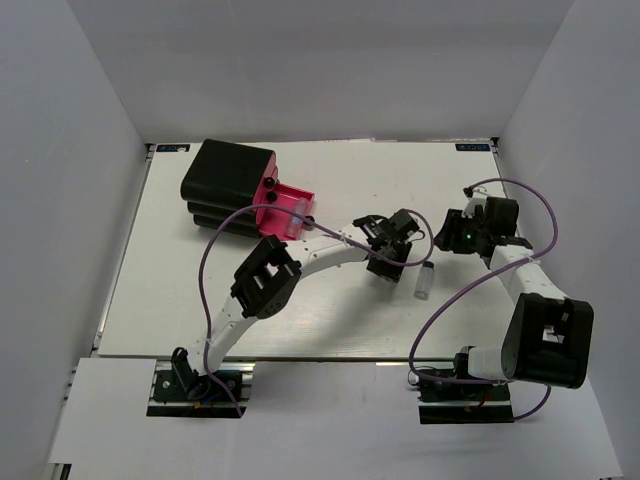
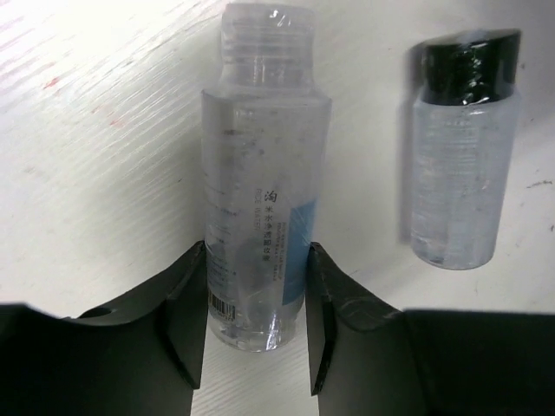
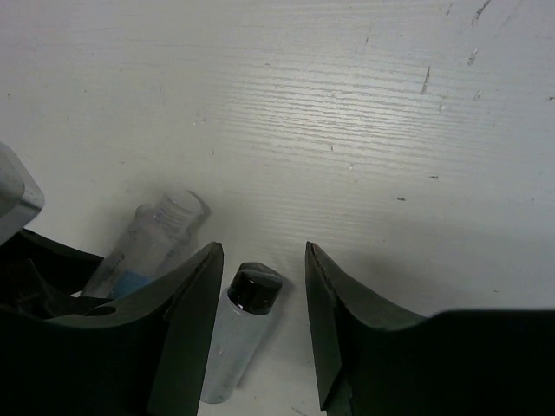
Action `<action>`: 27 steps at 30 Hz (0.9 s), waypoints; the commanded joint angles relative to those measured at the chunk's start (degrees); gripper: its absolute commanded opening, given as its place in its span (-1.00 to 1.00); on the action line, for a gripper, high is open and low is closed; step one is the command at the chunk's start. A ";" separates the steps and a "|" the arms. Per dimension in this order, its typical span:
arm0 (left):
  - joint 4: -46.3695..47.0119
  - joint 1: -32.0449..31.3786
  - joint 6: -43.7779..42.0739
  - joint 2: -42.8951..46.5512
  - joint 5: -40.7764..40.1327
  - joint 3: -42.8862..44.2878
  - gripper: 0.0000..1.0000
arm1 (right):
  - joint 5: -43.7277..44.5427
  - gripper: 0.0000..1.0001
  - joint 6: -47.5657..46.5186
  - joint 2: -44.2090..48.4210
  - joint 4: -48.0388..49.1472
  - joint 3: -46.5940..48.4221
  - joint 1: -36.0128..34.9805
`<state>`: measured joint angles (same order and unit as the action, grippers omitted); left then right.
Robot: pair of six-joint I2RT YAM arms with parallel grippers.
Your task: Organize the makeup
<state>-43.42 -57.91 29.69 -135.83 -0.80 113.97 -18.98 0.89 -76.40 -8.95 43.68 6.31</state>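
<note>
A clear bottle [image 2: 260, 173] with a ribbed clear cap and a blue-edged label lies on the white table. My left gripper [image 2: 256, 251] is shut on its lower body, a black finger against each side. To its right a second small clear bottle with a black cap [image 2: 460, 173] lies free; it also shows in the top view [image 1: 425, 281]. My right gripper [image 3: 260, 251] hangs open above the table, and the black-capped bottle [image 3: 243, 321] shows below it near the left finger, untouched. In the top view the left gripper [image 1: 385, 262] covers the held bottle; the right gripper [image 1: 452, 232] is just right of it.
A black box [image 1: 232, 180] stands at the back left, with a pink drawer [image 1: 285, 210] pulled out toward the middle. Purple cables loop over both arms. White walls close in the table [image 1: 330, 320] on three sides.
</note>
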 commanded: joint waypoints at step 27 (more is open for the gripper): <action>-3.60 19.94 -9.48 26.67 -25.57 -16.32 -0.95 | -9.49 -1.00 -5.63 -0.94 -0.81 -1.05 -0.33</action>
<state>-48.21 -38.11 22.46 -110.67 -24.62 98.24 -26.92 -3.64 -76.97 -10.17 43.13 6.24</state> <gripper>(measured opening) 0.549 0.019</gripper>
